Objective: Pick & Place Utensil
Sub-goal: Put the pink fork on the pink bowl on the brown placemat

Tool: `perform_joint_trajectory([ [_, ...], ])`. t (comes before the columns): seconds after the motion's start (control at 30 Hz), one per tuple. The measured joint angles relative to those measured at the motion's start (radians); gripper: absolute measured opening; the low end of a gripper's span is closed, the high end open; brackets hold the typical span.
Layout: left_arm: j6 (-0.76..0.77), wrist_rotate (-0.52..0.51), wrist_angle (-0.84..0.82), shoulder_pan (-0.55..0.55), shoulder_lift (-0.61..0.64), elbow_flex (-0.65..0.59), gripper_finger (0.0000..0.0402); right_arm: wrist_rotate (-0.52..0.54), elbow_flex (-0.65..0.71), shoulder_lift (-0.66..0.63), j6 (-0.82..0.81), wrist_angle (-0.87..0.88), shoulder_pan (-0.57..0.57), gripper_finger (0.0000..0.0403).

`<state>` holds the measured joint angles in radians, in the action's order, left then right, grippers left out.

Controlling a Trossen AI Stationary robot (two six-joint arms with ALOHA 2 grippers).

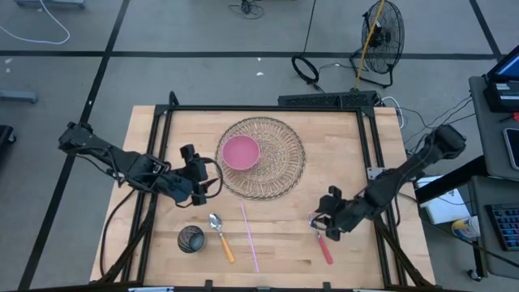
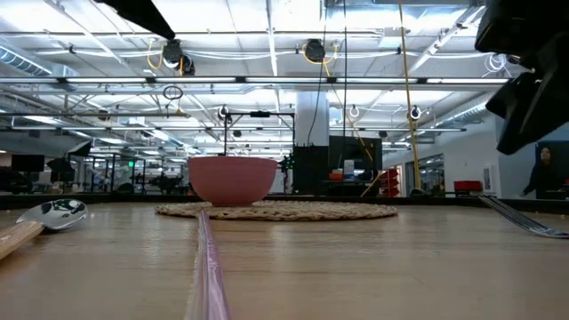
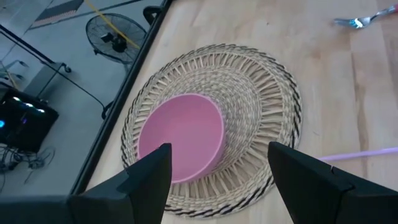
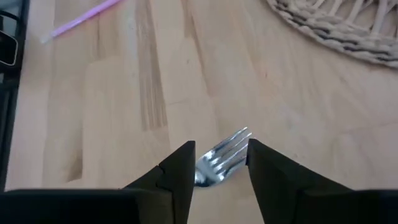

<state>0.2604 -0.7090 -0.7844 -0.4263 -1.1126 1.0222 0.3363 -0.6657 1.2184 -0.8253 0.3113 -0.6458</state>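
Note:
A fork with a red handle (image 1: pixel 323 243) lies flat on the table at the near right; its metal head (image 4: pixel 222 157) shows in the right wrist view. My right gripper (image 1: pixel 323 221) hangs open above the head, one finger on either side of it, and touches nothing. In the low view the fork (image 2: pixel 524 219) lies on the wood with the gripper well above it. My left gripper (image 1: pixel 199 173) is open and empty, just left of the woven mat (image 1: pixel 276 166). A pink bowl (image 1: pixel 241 152) stands on the mat.
A spoon with an orange handle (image 1: pixel 220 235), a pink straw (image 1: pixel 250 237) and a dark cup (image 1: pixel 190 239) lie near the table's front edge at the left and middle. The black frame rails (image 1: pixel 369 154) run along the table's sides.

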Motion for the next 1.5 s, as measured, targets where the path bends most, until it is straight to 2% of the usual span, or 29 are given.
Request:
perform_joint_trajectory([
  [0.13,0.008,0.000,-0.016,0.000,0.000,0.000,0.0271,0.002,-0.066,0.026,-0.091,0.080,-0.017,0.0130],
  [0.23,0.008,0.000,-0.023,0.000,0.000,0.000,0.0271,-0.006,-0.097,0.046,-0.231,0.129,-0.036,0.0130],
  [0.37,0.003,-0.005,-0.024,0.000,0.000,0.000,0.0271,-0.089,-0.123,0.103,-0.405,0.170,-0.060,0.0130],
  [0.5,-0.005,-0.023,-0.028,0.000,0.000,0.000,0.0271,-0.154,-0.134,0.171,-0.495,0.190,-0.065,0.0130],
  [1.13,0.000,-0.024,-0.027,0.000,0.000,0.000,0.0271,-0.218,-0.165,0.323,-0.556,0.116,-0.062,0.0130],
  [1.5,0.004,-0.023,-0.027,0.000,0.000,0.000,0.0271,-0.182,-0.165,0.343,-0.551,0.086,-0.059,0.0130],
])
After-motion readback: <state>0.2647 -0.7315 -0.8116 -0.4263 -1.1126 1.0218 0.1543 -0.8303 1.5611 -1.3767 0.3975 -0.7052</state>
